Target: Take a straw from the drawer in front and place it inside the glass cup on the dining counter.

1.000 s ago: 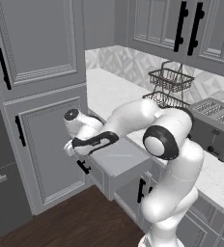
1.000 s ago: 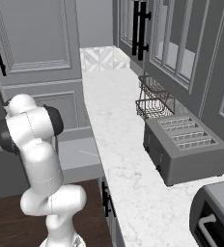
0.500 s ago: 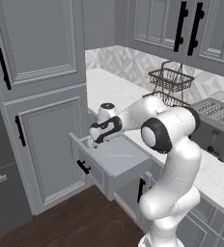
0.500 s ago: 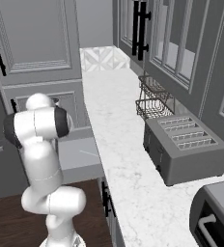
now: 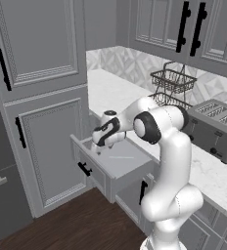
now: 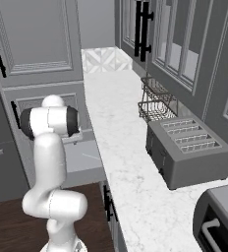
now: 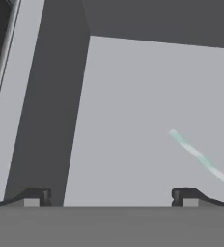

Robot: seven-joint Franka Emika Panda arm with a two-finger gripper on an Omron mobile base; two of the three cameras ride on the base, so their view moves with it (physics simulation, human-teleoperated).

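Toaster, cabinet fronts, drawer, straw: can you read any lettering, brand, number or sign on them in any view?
None: no readable text in any view.
Toaster: plain grey, no brand or dial marks legible.
Cabinet doors: blank panels.
Drawer: plain inside.
Straw: pale stripes only, no print.

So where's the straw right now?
The straw lies flat on the grey floor of the open drawer, to the right in the hand view, just beyond the open claw; nothing is touching it.
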